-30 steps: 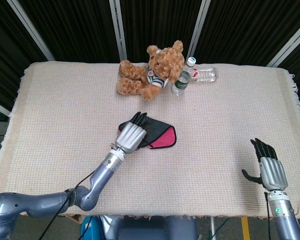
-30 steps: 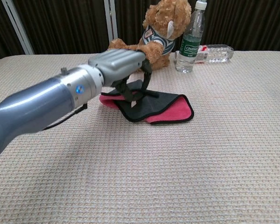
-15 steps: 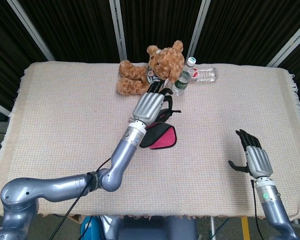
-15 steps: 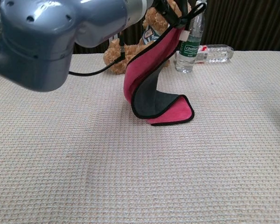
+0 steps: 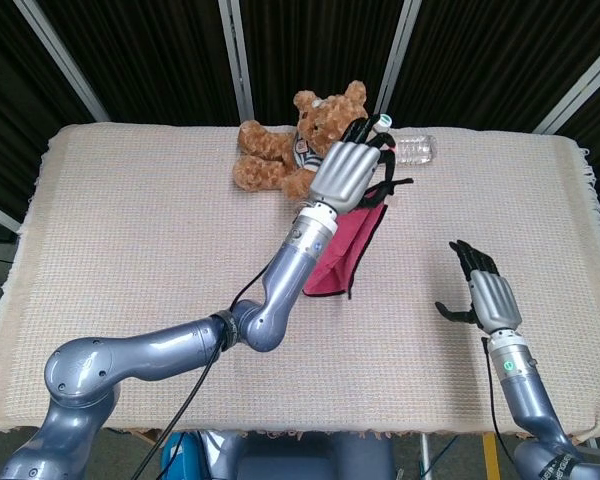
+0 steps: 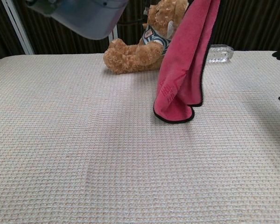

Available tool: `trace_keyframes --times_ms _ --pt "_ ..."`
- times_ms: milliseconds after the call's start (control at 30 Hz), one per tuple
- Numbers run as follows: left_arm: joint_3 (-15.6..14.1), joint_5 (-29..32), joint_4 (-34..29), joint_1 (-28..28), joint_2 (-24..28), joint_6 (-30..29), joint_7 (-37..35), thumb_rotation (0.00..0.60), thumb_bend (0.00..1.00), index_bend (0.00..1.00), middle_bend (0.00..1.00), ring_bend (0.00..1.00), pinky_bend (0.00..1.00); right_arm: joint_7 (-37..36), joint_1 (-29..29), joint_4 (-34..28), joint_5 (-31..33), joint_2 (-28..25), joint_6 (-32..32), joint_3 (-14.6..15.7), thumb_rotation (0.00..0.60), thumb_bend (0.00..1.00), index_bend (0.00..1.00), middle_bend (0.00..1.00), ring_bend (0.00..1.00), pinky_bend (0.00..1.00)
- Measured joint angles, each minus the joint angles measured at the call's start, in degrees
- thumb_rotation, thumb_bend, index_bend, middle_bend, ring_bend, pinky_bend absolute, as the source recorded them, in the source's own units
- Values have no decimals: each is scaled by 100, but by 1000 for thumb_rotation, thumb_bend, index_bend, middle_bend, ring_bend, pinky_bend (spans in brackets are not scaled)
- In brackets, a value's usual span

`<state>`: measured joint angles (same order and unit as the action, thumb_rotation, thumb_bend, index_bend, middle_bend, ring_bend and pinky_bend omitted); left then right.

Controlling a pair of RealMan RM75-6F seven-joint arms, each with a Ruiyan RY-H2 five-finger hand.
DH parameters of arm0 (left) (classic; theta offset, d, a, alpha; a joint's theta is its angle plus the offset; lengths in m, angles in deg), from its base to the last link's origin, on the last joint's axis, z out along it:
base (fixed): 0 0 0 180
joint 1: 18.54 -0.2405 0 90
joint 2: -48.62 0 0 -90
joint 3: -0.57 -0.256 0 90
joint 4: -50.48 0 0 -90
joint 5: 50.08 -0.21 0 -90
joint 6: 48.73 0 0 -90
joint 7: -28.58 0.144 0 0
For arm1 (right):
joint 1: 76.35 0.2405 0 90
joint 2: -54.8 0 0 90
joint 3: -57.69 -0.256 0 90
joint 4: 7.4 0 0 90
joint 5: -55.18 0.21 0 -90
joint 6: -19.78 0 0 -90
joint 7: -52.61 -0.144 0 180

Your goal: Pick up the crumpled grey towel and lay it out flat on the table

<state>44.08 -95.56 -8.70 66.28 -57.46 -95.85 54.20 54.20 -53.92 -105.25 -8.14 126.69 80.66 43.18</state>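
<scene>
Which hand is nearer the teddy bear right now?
Left. The left hand, holding the towel, is raised right beside the teddy bear; the right hand hovers far off near the table's front right.

Bright, even overhead light; soft shadows; black backdrop; near arm [image 6: 79,14] blurred in chest view

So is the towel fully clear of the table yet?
No: in the chest view the towel hangs from the left hand, and its bottom fold looks to rest on the table cover.

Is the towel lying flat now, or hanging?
Hanging: the left hand holds the towel up, its bottom still folded.
</scene>
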Motion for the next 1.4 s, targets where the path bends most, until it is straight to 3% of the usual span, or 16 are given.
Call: trace_keyframes --times_ms 267,567,1000,1400 --pt "16 28 1001 613 -115 299 -407 600 507 591 243 1 26 112 287 -130 295 268 -134 -119 600 257 0 0 0 0" --pt "-415 -360 1480 851 -295 480 -1097 600 507 592 244 1 26 -48 620 -30 804 508 -566 -226 600 257 0 0 0 0" --pt "-811 -899 854 581 129 412 -1678 600 507 606 245 1 26 -83 799 213 1435 740 -224 -617 600 257 0 0 0 0" --pt "-833 -850 194 499 522 199 -1596 600 506 605 246 1 26 -95 935 383 1794 771 -369 -666 600 257 0 0 0 0"
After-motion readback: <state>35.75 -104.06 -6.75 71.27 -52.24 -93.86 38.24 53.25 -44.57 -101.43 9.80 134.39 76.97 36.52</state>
